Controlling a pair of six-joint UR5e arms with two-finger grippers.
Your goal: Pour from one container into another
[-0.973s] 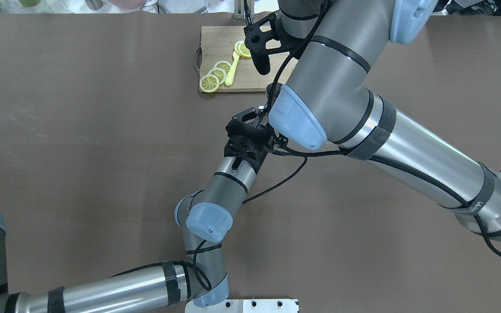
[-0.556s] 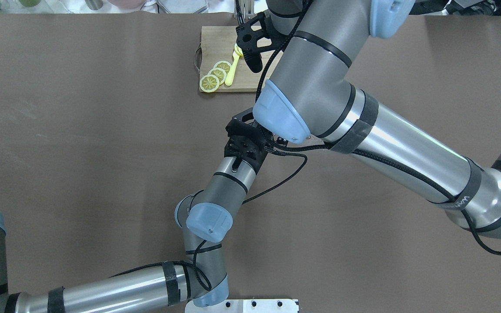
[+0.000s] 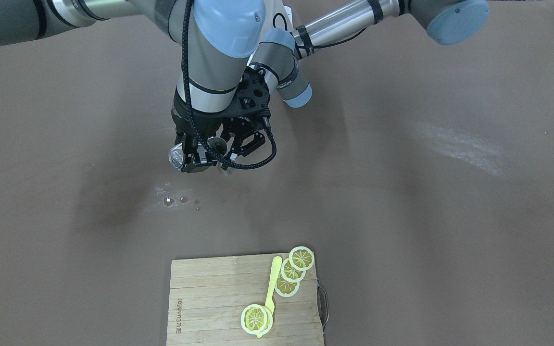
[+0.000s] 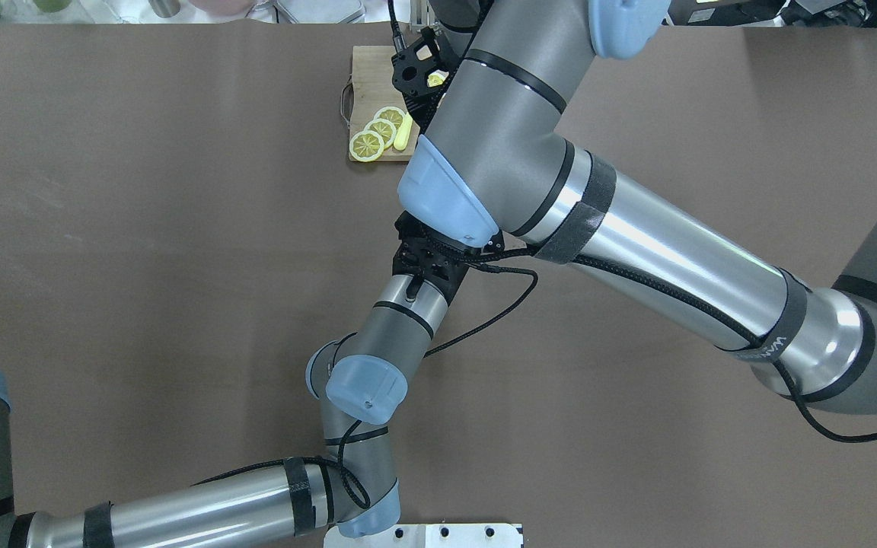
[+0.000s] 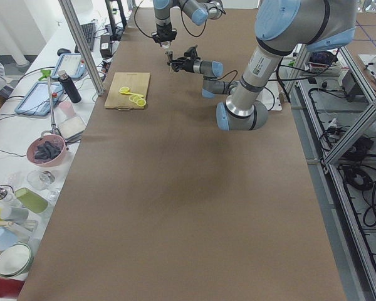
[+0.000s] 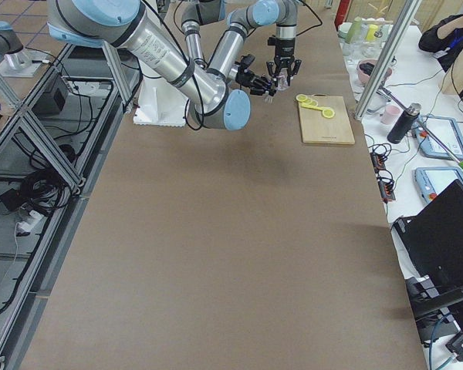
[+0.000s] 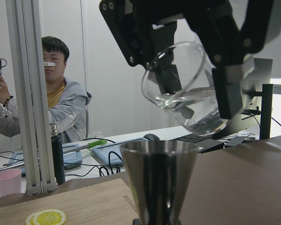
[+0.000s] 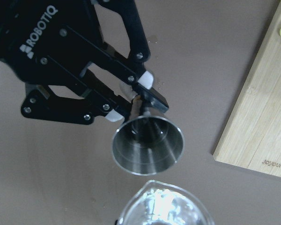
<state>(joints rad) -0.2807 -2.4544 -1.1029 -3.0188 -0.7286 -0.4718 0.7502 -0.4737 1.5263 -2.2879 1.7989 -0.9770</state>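
From overhead, the right arm's elbow covers both vessels and the fingers of the left end effector (image 4: 431, 259). In the two side views everything near the cutting board (image 3: 209, 298) is too small to read. The right wrist camera cuts the glass cup (image 8: 164, 206) off at the bottom edge. The left wrist camera loses the lower cone of the jigger (image 7: 158, 178) and shows none of the fingers that carry it. Whether the jigger's upper bowl holds any liquid is hard to tell.

The glass cup is short, clear and flare-rimmed. It is tipped over on its side, with what looks like clear liquid pooled in its lower part. The jigger is silver-grey metal and stands upright, its open upper cone facing up.

The right end effector (image 7: 196, 84) is clamped on the glass cup, a dark finger on either side of its wall. The left end effector is closed on the jigger's narrow waist. The cup's rim hangs just above and beside the jigger's mouth, apart from it.

Both vessels are held off the tabletop (image 3: 402, 192), on the robot's side of the cutting board and well apart from it. A few droplets (image 3: 169, 201) lie on the tabletop between the board and the vessels. On the board lie lemon slices (image 3: 301, 258) and a yellow spoon (image 3: 272, 278).
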